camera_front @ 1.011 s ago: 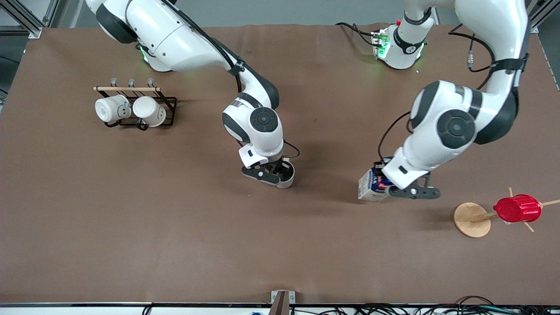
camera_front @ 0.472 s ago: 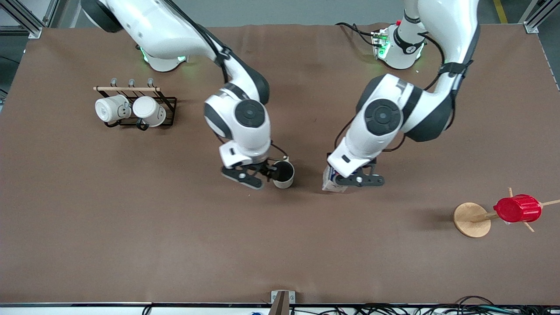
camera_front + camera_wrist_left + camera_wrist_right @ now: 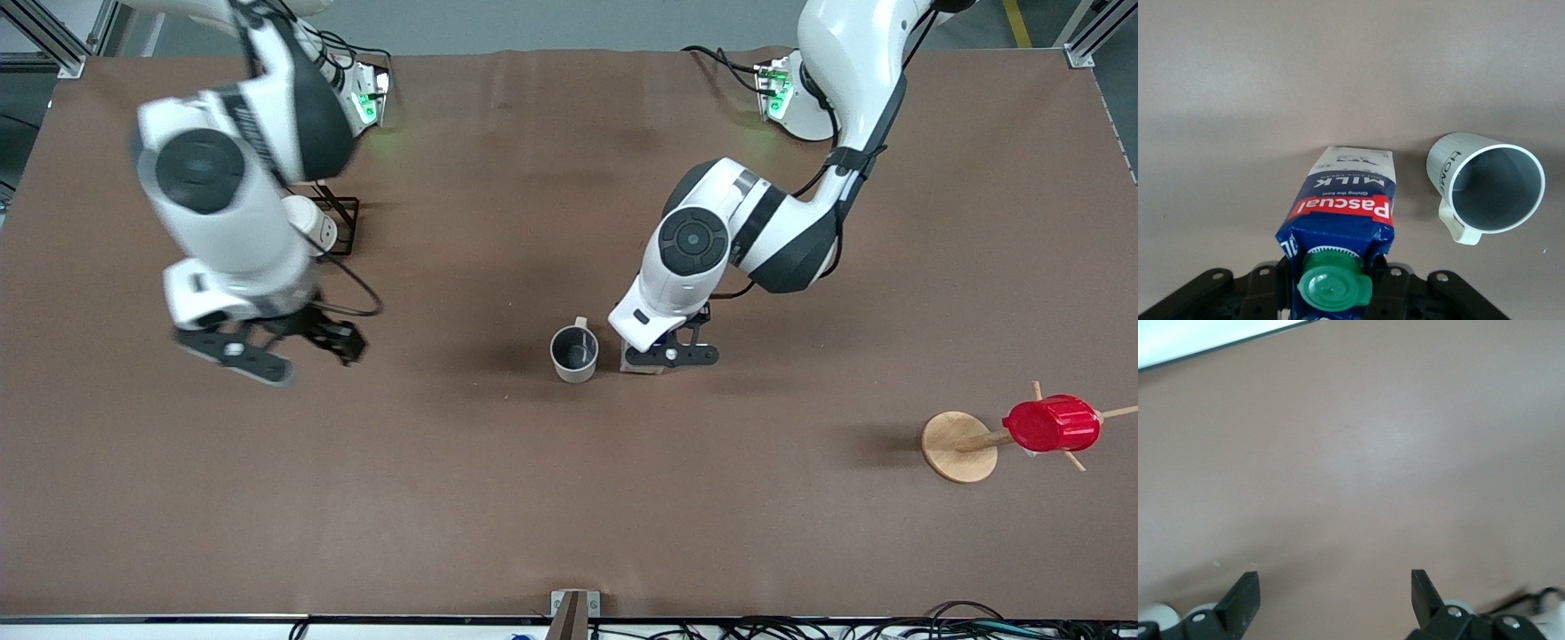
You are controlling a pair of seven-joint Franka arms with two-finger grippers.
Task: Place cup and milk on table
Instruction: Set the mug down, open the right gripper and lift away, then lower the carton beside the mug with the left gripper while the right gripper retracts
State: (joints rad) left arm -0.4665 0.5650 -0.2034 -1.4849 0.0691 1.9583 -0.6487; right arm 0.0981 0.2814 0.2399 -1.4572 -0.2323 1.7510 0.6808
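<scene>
Fingers of left gripper [image 3: 1331, 290] pinch milk [image 3: 1341, 220] near cap, carton held just above table [image 3: 569, 498] beside cup [image 3: 573, 353], which stands upright. Right gripper [image 3: 267, 348] spread, empty, over bare table. You're still lowering milk: set it down, open straight, lift clear without tipping carton.

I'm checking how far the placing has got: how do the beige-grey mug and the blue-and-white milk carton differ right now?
The small beige-grey mug with dark lettering stands free, with no gripper on it; the blue-and-white gable-top milk carton with the green cap sits between the left gripper's fingers. The mug is round and open-topped; the carton is boxy and capped. Only the mug stands on the brown table; the carton is still being carried beside it. The right gripper, open, hangs over bare table.
</scene>
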